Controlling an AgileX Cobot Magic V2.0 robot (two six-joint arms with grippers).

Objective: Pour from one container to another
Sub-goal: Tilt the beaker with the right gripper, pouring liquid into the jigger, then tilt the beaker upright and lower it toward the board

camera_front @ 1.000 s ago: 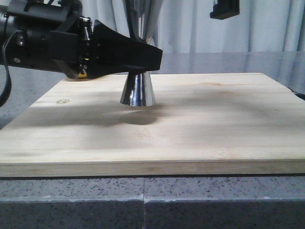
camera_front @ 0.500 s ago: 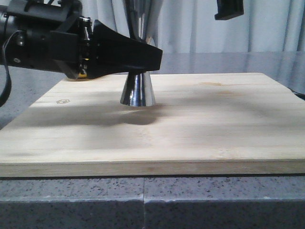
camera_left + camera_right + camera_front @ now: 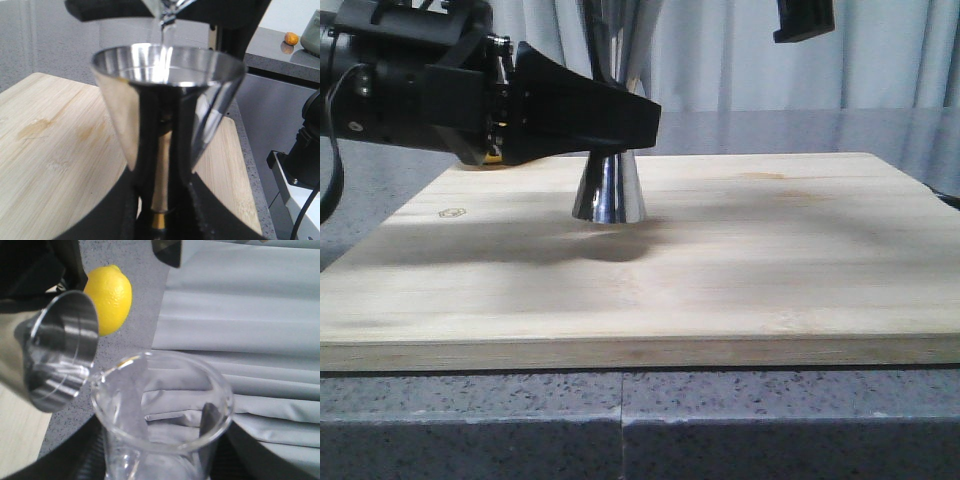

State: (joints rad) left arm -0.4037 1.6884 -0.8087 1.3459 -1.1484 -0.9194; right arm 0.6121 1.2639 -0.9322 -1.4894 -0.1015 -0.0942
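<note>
A: Start with the biggest thing. What is underneath it all?

B: A pale wooden cutting board [image 3: 740, 260] on a speckled grey stone counter [image 3: 620, 420], with grey curtains [image 3: 740, 50] behind. The tall shiny steel hourglass jigger [image 3: 609, 190] is held upright just above the board, toward its far left part.

A: And the arms?

B: The left gripper [image 3: 620, 115] comes in level from the left, its black fingers [image 3: 142, 165] closed around the jigger's narrow gold-banded waist, holding it up. The right gripper [image 3: 160, 460] holds the small clear glass beaker [image 3: 162, 405] above the jigger; its fingers sit against the glass on both sides, so I judge it clamped on.

A: Is liquid moving?

B: In the left wrist view a thin clear stream [image 3: 165, 32] drops from the lip into the jigger's upper cup, and liquid appears to stand in that cup. The beaker is tipped with its lip just over the steel rim.

A: How should the pour go?

B: Keep the lip over the cup's middle, tilt slowly so the stream stays thin, and hold the jigger steady. The cup looks deep, but easing back early should avoid overflow.

A: Anything smaller?

B: A yellow lemon [image 3: 109, 297] on the counter beyond the jigger.
</note>
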